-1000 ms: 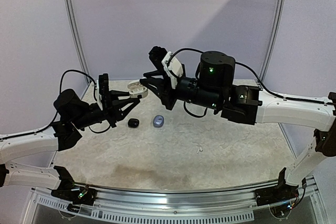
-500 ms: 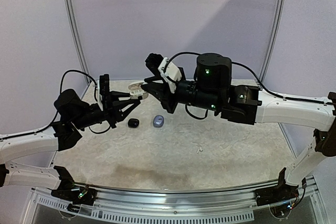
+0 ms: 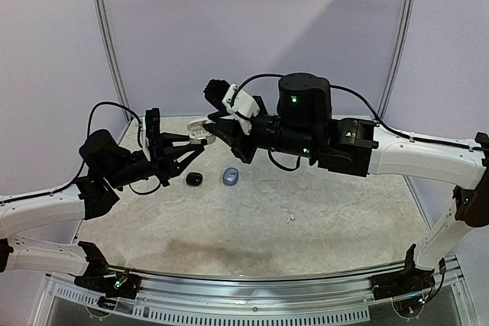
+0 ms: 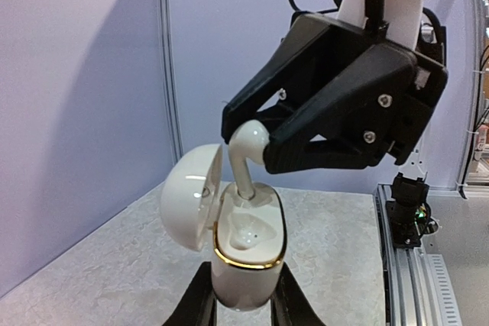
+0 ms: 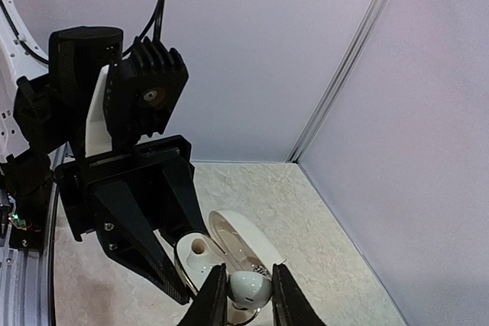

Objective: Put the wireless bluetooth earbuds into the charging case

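Tabletop [image 3: 306, 242]: two loose cases [image 3: 231, 175]; left pincer [image 4: 243, 307] grips open case [image 4: 244, 253], right pincer [image 5: 243, 297] one earbud [image 5: 249, 285].

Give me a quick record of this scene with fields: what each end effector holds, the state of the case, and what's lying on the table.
Left end effector: shut on the charging case, held upright
Lid: open, swung back
Right end effector: shut on a white earbud
Earbud position: stem tip at the far socket, head above the rim
Near socket: empty
Table: small black piece and blue-grey rounded piece, side by side, apart
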{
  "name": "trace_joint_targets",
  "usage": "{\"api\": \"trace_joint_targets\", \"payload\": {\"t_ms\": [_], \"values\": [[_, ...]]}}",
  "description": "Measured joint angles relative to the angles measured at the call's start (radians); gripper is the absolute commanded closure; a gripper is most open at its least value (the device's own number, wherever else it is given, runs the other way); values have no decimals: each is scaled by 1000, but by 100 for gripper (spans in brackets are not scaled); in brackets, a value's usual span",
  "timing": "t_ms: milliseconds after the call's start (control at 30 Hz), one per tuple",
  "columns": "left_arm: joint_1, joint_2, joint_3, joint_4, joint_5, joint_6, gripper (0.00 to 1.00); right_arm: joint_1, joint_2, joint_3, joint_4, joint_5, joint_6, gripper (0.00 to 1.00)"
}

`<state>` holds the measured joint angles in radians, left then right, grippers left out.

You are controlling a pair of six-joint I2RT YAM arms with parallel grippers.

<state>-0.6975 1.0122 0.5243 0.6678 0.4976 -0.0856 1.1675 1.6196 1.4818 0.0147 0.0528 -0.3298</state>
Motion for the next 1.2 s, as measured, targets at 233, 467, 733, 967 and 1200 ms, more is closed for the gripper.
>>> {"api": "trace_joint_targets", "payload": {"t_ms": [233, 467, 733, 967, 1200], "values": [[0, 2, 0, 5, 0, 3, 100, 0, 11, 0, -16, 2, -10, 75], [0, 2, 0, 6, 0, 4, 100, 0, 13, 5, -19, 1, -12, 76], [0, 2, 0, 7, -4, -5, 100, 1, 18, 19, -35, 18, -1, 66], [0, 2, 0, 8, -11, -36, 100, 2, 22, 55, -64, 14, 35, 45], [0, 2, 0, 5, -27, -61, 100, -10, 18, 109, -52, 13, 145, 43]]}}
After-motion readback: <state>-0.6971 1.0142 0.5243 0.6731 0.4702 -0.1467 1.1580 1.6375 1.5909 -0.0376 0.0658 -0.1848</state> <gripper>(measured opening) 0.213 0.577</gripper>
